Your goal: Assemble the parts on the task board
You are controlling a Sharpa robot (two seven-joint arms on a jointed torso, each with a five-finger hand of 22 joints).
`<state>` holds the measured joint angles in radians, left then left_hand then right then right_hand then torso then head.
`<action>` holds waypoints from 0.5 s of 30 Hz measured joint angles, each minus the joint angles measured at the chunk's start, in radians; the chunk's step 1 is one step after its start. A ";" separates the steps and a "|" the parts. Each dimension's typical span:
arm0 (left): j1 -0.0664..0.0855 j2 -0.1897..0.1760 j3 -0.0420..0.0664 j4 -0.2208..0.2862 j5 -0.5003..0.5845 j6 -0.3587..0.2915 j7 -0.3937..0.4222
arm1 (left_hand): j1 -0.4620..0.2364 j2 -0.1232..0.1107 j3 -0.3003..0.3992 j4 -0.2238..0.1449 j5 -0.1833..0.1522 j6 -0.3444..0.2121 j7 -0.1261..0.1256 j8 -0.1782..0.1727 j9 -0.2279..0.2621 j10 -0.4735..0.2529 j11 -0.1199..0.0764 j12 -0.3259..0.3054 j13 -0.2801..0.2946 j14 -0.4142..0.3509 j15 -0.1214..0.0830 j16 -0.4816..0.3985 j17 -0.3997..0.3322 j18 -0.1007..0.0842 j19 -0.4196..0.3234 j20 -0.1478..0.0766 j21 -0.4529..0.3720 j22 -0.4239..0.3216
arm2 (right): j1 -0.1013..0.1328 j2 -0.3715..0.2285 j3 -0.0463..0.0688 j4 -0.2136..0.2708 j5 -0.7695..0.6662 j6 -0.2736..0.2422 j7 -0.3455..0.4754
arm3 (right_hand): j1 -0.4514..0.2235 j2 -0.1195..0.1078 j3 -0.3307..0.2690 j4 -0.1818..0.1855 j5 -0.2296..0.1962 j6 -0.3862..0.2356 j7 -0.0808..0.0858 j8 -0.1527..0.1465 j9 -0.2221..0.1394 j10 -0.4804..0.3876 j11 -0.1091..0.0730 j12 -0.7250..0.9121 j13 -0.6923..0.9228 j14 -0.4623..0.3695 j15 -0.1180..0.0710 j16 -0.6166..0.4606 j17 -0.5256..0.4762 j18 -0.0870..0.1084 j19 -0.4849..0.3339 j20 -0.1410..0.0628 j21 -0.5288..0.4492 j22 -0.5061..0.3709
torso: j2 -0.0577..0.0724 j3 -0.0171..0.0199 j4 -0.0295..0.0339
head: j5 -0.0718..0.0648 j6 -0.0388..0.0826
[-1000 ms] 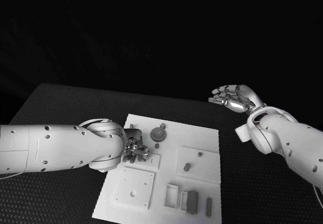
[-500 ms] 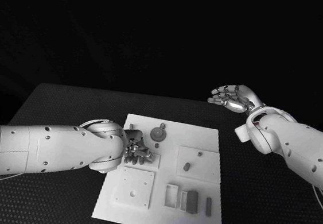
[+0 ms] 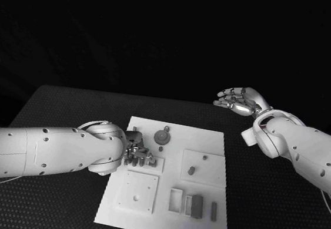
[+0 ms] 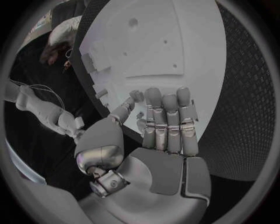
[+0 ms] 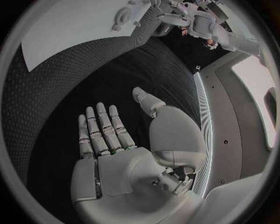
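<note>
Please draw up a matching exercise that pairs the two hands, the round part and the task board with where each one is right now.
Things:
1. left hand
2. right hand
3. round part
4. task board

Places:
A. lying on the black table
B. over the board's left edge
C. raised beyond the table's far edge, empty
D. on the board's far end

Pairs: 1-B, 2-C, 3-D, 4-A

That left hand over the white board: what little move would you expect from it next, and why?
Probably a small descent to pinch a part. The left hand is over the task board's left edge, fingers mostly curled and holding nothing, while the right hand is off beyond the board.
</note>
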<state>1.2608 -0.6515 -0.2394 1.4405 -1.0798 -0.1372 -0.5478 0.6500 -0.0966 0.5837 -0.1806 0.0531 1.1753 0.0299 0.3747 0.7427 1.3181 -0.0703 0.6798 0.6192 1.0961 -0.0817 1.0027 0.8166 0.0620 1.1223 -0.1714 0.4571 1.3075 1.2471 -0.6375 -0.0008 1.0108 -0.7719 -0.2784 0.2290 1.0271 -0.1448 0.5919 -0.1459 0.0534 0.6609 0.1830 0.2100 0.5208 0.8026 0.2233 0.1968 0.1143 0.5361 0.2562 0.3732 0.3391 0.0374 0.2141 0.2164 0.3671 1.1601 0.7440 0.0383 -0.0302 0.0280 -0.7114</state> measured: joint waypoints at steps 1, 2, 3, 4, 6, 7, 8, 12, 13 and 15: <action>0.000 0.000 0.000 0.000 0.001 0.000 0.000 | 0.001 0.001 0.000 0.000 0.000 0.000 0.000 0.000 0.000 0.000 0.000 0.000 0.000 0.000 0.000 0.000 0.000 0.000 0.000 0.000 0.000 0.000 | 0.000 0.000 0.000 0.000 0.000 0.000 0.000 | 0.000 0.000 -0.002 0.002 0.000 0.000 0.000 0.000 0.000 0.000 0.000 0.000 0.000 0.000 0.000 0.000 0.000 0.000 0.000 0.000 0.000 0.000 | 0.000 0.0000 0.0000 | 0.000 0.000; 0.000 0.001 0.000 0.000 0.001 0.000 0.001 | 0.003 0.002 0.000 0.000 0.000 0.000 0.000 0.000 0.000 0.000 0.000 0.000 0.000 0.000 0.000 0.000 -0.001 0.000 0.000 0.000 0.000 0.000 | 0.000 0.000 0.000 0.000 0.000 0.000 0.000 | 0.000 0.000 -0.003 0.003 0.000 0.000 0.000 0.000 0.000 0.000 0.000 0.000 0.000 0.000 0.000 0.000 0.000 0.000 0.000 0.000 0.000 0.000 | 0.000 0.0000 0.0000 | -0.001 0.000; 0.000 0.001 0.000 0.000 0.002 0.000 0.001 | 0.003 0.002 0.000 0.000 0.000 0.000 0.000 0.000 0.000 0.000 0.000 0.000 -0.001 -0.002 0.002 0.000 -0.001 0.000 0.000 0.000 0.000 0.000 | 0.000 0.001 0.000 0.000 0.000 0.000 0.000 | 0.000 0.000 -0.003 0.003 0.000 0.000 0.000 0.000 0.000 0.000 0.000 0.000 0.000 0.000 0.000 0.000 0.000 0.000 0.000 0.000 0.000 0.000 | 0.000 0.0000 0.0000 | -0.001 0.000; 0.000 0.001 0.000 0.001 0.003 0.000 0.002 | 0.003 0.002 0.000 0.000 0.000 0.000 0.000 0.000 0.000 0.000 0.000 0.000 -0.001 -0.003 0.003 0.000 -0.002 0.000 0.000 0.000 0.000 0.000 | 0.000 0.001 0.000 0.000 0.000 0.000 0.000 | 0.000 0.000 -0.003 0.003 0.000 0.000 0.000 0.000 0.000 0.000 0.000 0.000 0.000 0.000 0.000 0.000 0.000 0.000 0.000 0.000 0.000 0.001 | 0.000 0.0000 0.0000 | -0.001 0.000; 0.000 0.001 0.000 0.001 0.006 -0.001 0.002 | 0.003 0.002 -0.003 -0.003 0.000 -0.001 -0.001 0.000 0.000 0.000 0.000 0.000 -0.001 -0.003 0.003 0.000 -0.003 0.000 0.000 0.000 0.000 0.000 | 0.000 0.001 0.000 -0.001 0.000 0.000 0.000 | 0.000 0.000 -0.003 0.003 0.000 0.000 0.000 0.000 -0.001 0.000 0.000 0.000 -0.001 0.000 0.000 0.000 0.000 0.000 0.000 0.000 0.000 0.001 | 0.000 -0.0001 -0.0001 | -0.001 0.001; 0.000 0.000 0.000 0.003 0.008 -0.001 0.003 | 0.003 0.002 -0.003 -0.003 0.000 -0.004 -0.004 0.000 0.000 0.000 0.000 0.000 -0.001 -0.003 0.003 0.000 -0.004 0.000 0.000 0.000 0.000 0.000 | -0.001 0.001 0.000 -0.001 0.000 0.000 0.000 | 0.000 0.000 -0.003 0.003 0.000 0.000 0.000 0.000 -0.001 0.000 0.000 0.000 -0.001 0.000 0.000 0.000 0.000 0.000 0.000 0.000 0.000 0.001 | 0.000 -0.0001 -0.0002 | -0.001 0.002; 0.000 -0.001 0.000 0.004 0.009 -0.001 0.004 | 0.003 0.002 -0.003 -0.003 0.000 -0.004 -0.004 0.000 0.000 0.000 0.000 0.000 -0.002 -0.003 0.003 0.000 -0.005 0.000 0.000 0.000 0.000 0.000 | -0.001 0.001 0.000 -0.001 0.000 0.000 0.000 | 0.000 0.000 -0.003 0.003 0.000 0.000 0.000 0.000 -0.001 0.000 0.000 0.000 -0.001 0.000 0.000 0.000 0.000 0.000 0.000 0.000 0.000 0.001 | 0.000 -0.0002 -0.0002 | -0.001 0.002; 0.000 -0.011 0.001 0.009 0.015 -0.003 0.007 | 0.007 -0.002 -0.006 -0.006 0.000 -0.012 0.003 0.000 0.000 -0.009 -0.001 -0.001 -0.006 -0.014 0.007 0.000 -0.012 -0.001 -0.008 0.000 -0.008 0.000 | -0.001 0.001 0.000 -0.002 0.000 0.001 0.000 | 0.000 0.000 -0.003 0.003 0.000 0.000 0.000 0.000 -0.001 0.000 0.000 0.000 -0.002 0.000 0.000 0.000 0.000 0.000 0.000 0.000 0.000 0.002 | 0.000 -0.0003 -0.0002 | -0.002 0.004; 0.000 -0.013 0.001 0.010 0.017 -0.003 0.008 | 0.008 -0.004 -0.006 -0.006 0.000 -0.019 0.003 -0.004 0.000 -0.013 0.003 -0.005 -0.008 -0.019 0.008 0.000 -0.015 -0.001 -0.010 -0.001 -0.012 0.000 | -0.001 0.001 0.000 -0.003 0.000 0.001 0.000 | 0.000 0.000 -0.003 0.003 0.000 0.000 0.000 0.000 -0.001 0.000 0.000 0.000 -0.002 0.000 0.000 0.000 0.000 0.000 0.000 0.000 0.000 0.002 | 0.000 -0.0004 -0.0003 | -0.003 0.004; 0.001 -0.019 0.004 0.016 0.021 -0.003 0.008 | 0.017 -0.009 -0.010 -0.010 0.000 -0.043 0.013 -0.017 -0.001 -0.036 0.012 -0.020 -0.016 -0.038 0.012 -0.006 -0.027 -0.003 -0.027 0.005 -0.024 0.000 | -0.001 0.001 0.000 -0.004 0.000 0.001 0.000 | 0.000 0.000 -0.003 0.003 0.000 0.000 0.000 0.000 -0.001 0.000 0.000 0.000 -0.002 0.000 0.000 0.000 0.000 0.000 -0.003 0.003 0.000 0.003 | 0.000 -0.0004 -0.0005 | -0.003 0.005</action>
<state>1.2620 -0.6707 -0.2356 1.4565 -1.0588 -0.1398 -0.5395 0.6671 -0.1057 0.5740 -0.1904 0.0531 1.1324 0.0427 0.3577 0.7415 1.2822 -0.0583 0.6602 0.6030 1.0582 -0.0697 0.9970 0.7899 0.0590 1.0954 -0.1669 0.4333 1.3073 1.2460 -0.6364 -0.0008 1.0067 -0.7719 -0.2771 0.2289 1.0270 -0.1448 0.5893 -0.1433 0.0534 0.6609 0.1831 0.2099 0.5199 0.8026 0.2233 0.1968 0.1120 0.5361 0.2560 0.3732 0.3391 0.0376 0.2108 0.2197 0.3671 1.1634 0.7438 0.0379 -0.0307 0.0248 -0.7062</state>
